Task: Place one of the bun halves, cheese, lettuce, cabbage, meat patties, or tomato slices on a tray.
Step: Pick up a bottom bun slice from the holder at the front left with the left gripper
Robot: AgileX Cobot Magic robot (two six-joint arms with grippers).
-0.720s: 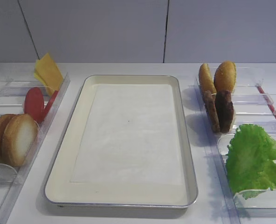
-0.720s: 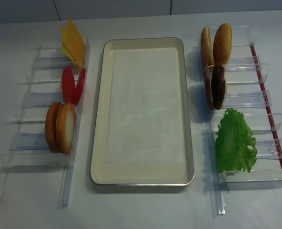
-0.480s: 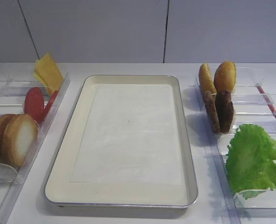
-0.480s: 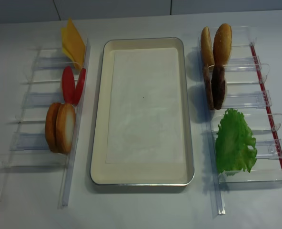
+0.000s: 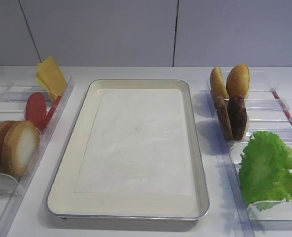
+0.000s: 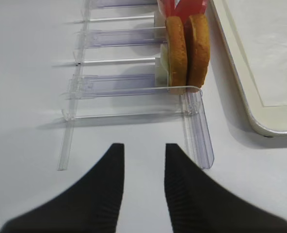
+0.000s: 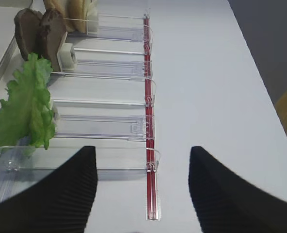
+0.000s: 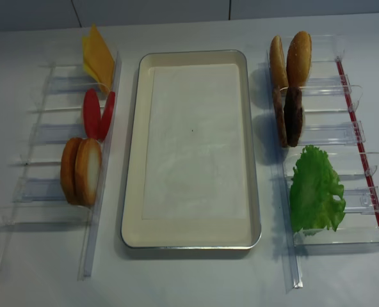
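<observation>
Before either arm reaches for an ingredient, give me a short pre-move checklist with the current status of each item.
1. Tray free to receive food: ok, only the paper liner inside.
2. Bun halves upright in the left rack, reachable: ok.
3. Left gripper holding nothing: ok, jaws apart, short of the rack.
4. Right gripper holding nothing: ok, jaws wide apart.
5. Lettuce and meat patties in the right rack: ok.

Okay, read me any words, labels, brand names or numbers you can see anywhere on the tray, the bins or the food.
None: no readable text in any view.
The tray and its paper liner are blank.
The clear bins carry no labels; the red strip is plain.
The cheese, buns and lettuce bear no marks.
</observation>
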